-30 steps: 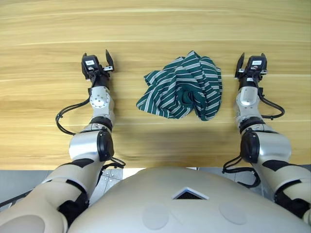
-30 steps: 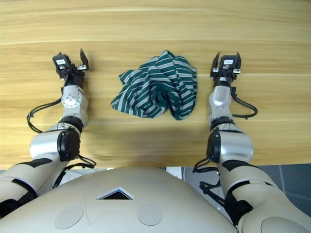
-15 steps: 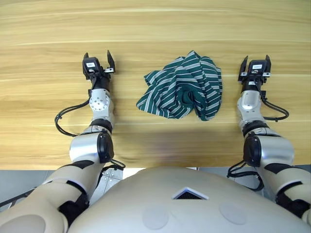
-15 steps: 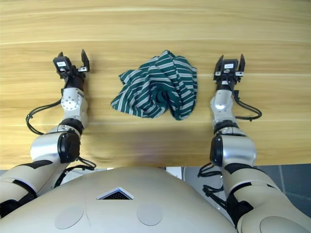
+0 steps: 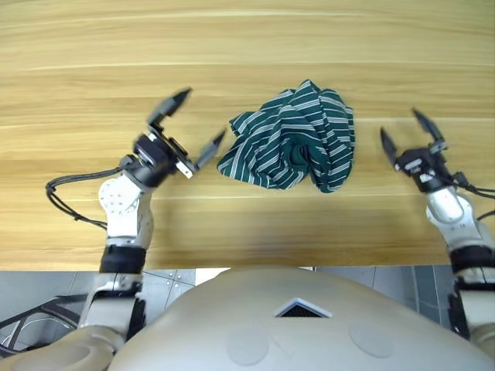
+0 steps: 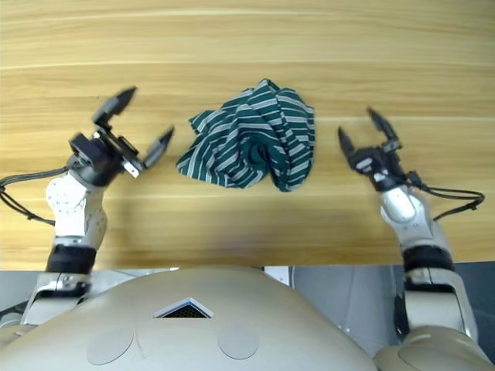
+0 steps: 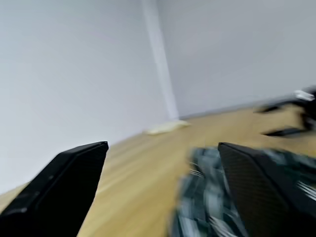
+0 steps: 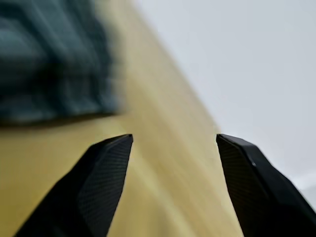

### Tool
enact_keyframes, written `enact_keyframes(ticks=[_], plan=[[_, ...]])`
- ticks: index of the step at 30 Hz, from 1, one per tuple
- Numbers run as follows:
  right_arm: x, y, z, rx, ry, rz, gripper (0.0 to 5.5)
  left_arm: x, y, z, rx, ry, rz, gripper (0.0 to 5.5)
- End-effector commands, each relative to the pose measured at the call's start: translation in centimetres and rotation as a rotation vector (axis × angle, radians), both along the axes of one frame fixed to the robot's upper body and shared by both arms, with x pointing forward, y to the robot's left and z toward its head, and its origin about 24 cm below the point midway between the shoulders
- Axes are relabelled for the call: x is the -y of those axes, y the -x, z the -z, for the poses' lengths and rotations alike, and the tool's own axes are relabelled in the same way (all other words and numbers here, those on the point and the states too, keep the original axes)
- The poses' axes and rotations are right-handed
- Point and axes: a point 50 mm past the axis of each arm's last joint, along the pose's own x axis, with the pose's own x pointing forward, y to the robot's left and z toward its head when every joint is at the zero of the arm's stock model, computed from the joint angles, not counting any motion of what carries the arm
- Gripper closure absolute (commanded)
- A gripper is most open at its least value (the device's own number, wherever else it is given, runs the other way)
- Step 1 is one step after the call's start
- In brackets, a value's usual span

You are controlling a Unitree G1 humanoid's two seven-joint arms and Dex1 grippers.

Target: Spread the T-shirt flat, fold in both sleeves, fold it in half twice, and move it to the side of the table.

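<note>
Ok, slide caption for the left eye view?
Jaws open, left gripper and right gripper flank crumpled striped T-shirt on table.

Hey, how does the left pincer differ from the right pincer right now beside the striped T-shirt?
The left pincer has a fingertip almost at the edge of the T-shirt; the right pincer stands clearly apart from it. The left pincer's fingers look spread wider than the right pincer's. Both are open and empty.

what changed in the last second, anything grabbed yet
The left gripper swung inward toward the crumpled green-and-white striped T-shirt, open and now close beside its left edge. The right gripper drew back toward the robot and tilted, also open. Nothing was grasped. The shirt stayed heaped on the wooden table.
</note>
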Motion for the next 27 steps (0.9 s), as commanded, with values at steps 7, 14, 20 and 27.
enact_keyframes(ticks=[7,14,20,27], plan=[[-1.4,-0.1,-1.6,-0.172,0.229,-0.134,2.36,4.1,2.4,1.8,0.223,-0.627,0.347,1.33],[-1.7,-1.7,-1.3,-0.158,0.239,-0.129,2.36,5.1,1.7,2.3,0.361,-0.714,0.411,1.33],[-2.3,-1.8,-0.7,-0.154,0.222,-0.144,2.36,4.8,0.2,2.8,0.369,-0.783,0.313,1.33],[-2.4,-1.8,-0.6,-0.144,0.215,-0.146,2.4,4.4,0.8,3.4,0.313,-0.785,0.311,1.94]])
